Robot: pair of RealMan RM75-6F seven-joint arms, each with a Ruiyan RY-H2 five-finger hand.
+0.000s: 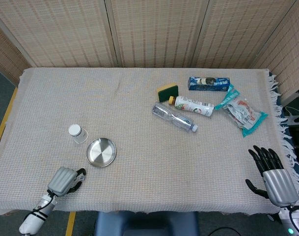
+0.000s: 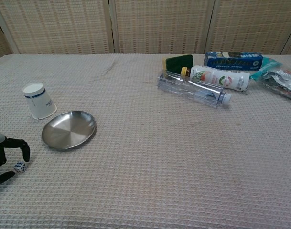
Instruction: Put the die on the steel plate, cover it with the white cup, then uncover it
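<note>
Nothing of the task is done yet, I judge; the small white die with dark pips (image 2: 20,166) lies on the woven beige tabletop (image 2: 150,162), off the plate; my left hand (image 2: 3,155) arches low over it, dark fingers (image 2: 21,145) curled down around it, and I cannot tell whether they pinch it; my right hand (image 1: 273,178) rests at the near right edge, fingers spread and holding nothing; just beyond the die sits the round steel plate (image 2: 69,130), bare; beside that the white paper cup (image 2: 38,101), mouth down; placing, covering and uncovering all remain.
</note>
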